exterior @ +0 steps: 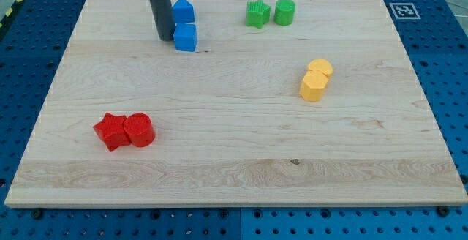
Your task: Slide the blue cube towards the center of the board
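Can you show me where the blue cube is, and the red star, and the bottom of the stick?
blue cube [186, 38], camera view, middle of its front face.
red star [110, 132], camera view, centre of its top.
my tip [164, 38], camera view, very end of the rod, just left of the blue cube.

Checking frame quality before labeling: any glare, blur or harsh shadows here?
Camera view: even, diffuse light, no glare on the pale wooden board; sharp focus throughout; only soft short shadows under the blocks; the dark rod is cropped at the view's top, my tip crisp just left of the blue cube.
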You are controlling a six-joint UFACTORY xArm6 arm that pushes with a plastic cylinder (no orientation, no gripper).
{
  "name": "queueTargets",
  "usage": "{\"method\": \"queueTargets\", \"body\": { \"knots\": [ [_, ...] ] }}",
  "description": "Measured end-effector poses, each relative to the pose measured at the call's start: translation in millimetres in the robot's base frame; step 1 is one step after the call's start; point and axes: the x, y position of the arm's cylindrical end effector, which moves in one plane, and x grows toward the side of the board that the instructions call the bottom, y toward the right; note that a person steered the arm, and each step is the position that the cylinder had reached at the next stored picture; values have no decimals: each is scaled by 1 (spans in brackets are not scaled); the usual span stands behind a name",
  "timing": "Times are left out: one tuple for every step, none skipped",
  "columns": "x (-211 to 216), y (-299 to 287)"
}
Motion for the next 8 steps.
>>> {"method": "queueTargets", "body": {
  "knots": [
    [-11,3],
    [3,12],
    [13,20],
    [20,36],
    [41,41],
    [53,42],
    [58,52],
    [65,67]
  ]
}}
